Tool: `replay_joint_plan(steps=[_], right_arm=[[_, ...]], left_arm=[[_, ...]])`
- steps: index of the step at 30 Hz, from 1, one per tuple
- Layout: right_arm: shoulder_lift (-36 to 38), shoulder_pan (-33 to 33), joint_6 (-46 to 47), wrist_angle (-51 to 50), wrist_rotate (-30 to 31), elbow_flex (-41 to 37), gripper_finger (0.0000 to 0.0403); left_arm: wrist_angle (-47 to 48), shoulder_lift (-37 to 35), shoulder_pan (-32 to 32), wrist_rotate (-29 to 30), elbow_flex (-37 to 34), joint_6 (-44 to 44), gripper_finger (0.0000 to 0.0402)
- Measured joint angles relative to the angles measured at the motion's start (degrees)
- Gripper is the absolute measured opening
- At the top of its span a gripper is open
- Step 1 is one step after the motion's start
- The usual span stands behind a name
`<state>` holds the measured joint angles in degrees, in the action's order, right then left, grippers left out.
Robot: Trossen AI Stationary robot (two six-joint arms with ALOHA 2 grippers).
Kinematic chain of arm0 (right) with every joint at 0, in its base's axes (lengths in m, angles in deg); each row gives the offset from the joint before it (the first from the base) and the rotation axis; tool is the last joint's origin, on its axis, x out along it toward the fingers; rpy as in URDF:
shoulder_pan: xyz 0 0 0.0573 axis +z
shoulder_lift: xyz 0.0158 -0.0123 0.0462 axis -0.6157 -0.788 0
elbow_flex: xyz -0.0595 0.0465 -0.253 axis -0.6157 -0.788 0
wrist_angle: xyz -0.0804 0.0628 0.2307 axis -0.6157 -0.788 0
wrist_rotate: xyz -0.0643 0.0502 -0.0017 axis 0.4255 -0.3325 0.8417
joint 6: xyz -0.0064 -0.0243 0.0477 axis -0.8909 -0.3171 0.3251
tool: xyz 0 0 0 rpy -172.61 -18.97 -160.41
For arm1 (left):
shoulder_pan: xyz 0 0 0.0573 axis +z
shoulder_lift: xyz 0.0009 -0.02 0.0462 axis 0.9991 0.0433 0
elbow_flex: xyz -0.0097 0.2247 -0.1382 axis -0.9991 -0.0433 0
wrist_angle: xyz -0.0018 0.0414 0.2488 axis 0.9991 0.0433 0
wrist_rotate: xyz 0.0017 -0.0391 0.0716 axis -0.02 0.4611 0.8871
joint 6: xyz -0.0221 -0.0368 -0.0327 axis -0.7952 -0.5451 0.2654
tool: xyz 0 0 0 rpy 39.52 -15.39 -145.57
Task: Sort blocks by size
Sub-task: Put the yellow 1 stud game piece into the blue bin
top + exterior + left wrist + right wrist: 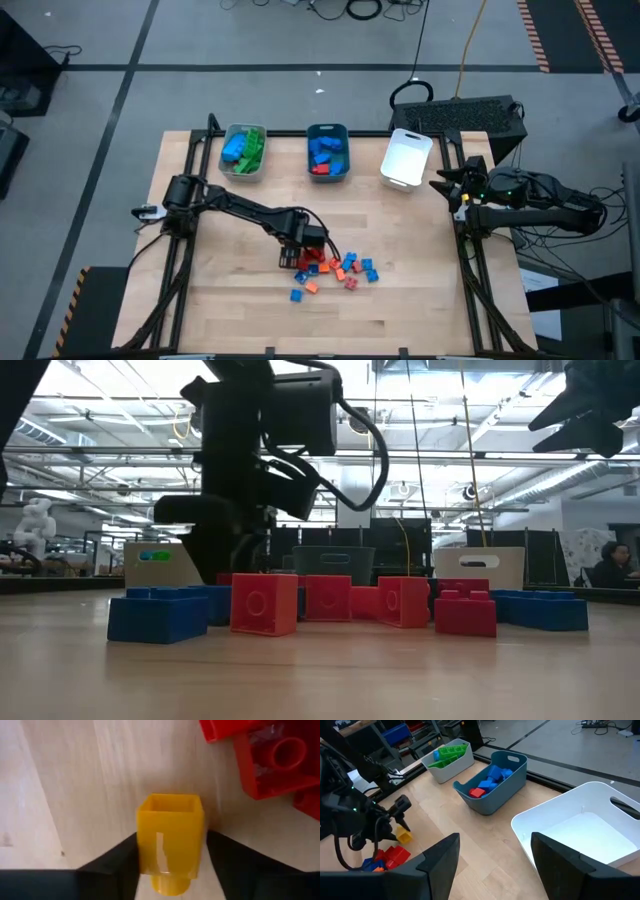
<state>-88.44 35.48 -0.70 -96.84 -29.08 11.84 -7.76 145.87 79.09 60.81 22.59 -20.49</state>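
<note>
Several small red, blue and orange blocks [335,270] lie in a loose heap on the wooden table, at the middle near the front. My left gripper [296,256] is over the heap's left edge, shut on a small yellow cube block [170,840], which also shows in the right wrist view [404,837]. My right gripper [447,187] waits open and empty at the table's right edge, beside the white tray [406,158]. Two red blocks [272,755] lie just beside the yellow block. My left gripper pinches the yellow block by two opposite side walls [145,850] between its two fingers [117,862], coming from above and pointing down. The block's stud [171,884] points away from the wrist camera and its hollow underside faces toward it. I cannot tell whether it touches the table.
Three trays stand in a row at the far edge: a grey one [243,150] with green and blue blocks, a teal one [327,152] with blue and red blocks, and the white one [580,832], empty. Bare wood lies between the heap and the trays.
</note>
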Motion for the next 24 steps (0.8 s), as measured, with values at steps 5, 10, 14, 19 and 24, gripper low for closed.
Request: replay_joint_plan(steps=[5, 10, 14, 19, 24], right_arm=[[0.0, 0.0, -0.3, 0.0, 0.2, 0.0, 0.0238], [0.0, 0.0, -0.6, 0.0, 0.3, 0.0, 0.0238], [0.0, 0.0, -1.5, 0.0, 0.3, 0.0, 0.0238], [0.0, 0.0, -1.5, 0.0, 0.3, 0.0, 0.0238], [0.0, 0.0, -1.5, 0.0, 0.3, 0.0, 0.0238]], left_arm=[[0.0, -0.6, 0.8, -0.3, 2.8, 0.3, 0.0135], [0.5, -1.0, 4.9, -0.2, 8.7, -0.2, 0.0135], [-0.5, -1.8, 10.7, 4.2, 16.1, -2.3, 0.0135], [-4.5, -1.8, 20.1, 9.5, 23.5, -3.2, 0.0135], [-8.1, -1.6, 29.1, 9.6, 23.9, -5.7, 0.0145]])
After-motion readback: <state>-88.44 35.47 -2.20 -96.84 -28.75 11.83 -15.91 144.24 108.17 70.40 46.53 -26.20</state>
